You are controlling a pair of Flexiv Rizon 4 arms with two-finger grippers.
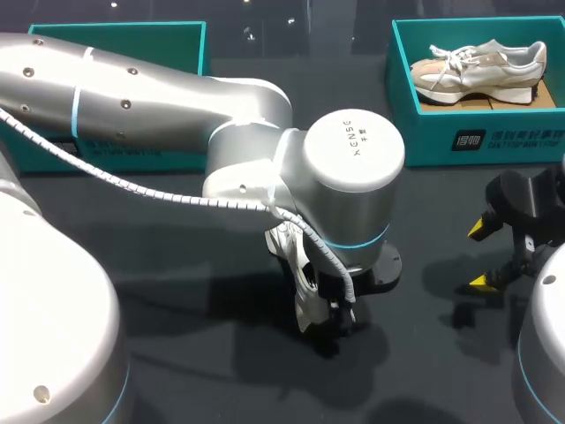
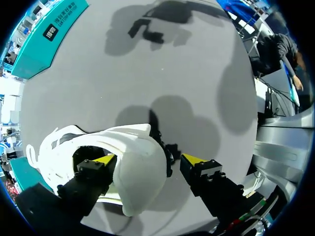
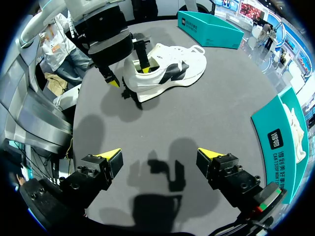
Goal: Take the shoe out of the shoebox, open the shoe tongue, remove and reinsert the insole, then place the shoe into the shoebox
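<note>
— Dark grey tabletop. Anything hidden?
— From above, white lace-up sneaker mostly covered by the silver left arm; on the table, mid-way.
— And the left gripper?
— Spread wide: one finger inside the heel opening, the other outside, apart from it.
— The right gripper?
— Parted too, above the tabletop.
— Boxes?
— Teal cardboard shoebox holding a white-and-beige trainer; second teal box partly hidden.

- The left gripper is standing open, one finger sitting inside the white shoe, the other just outside its heel.
- A teal box is lying well apart from the shoe.
</note>
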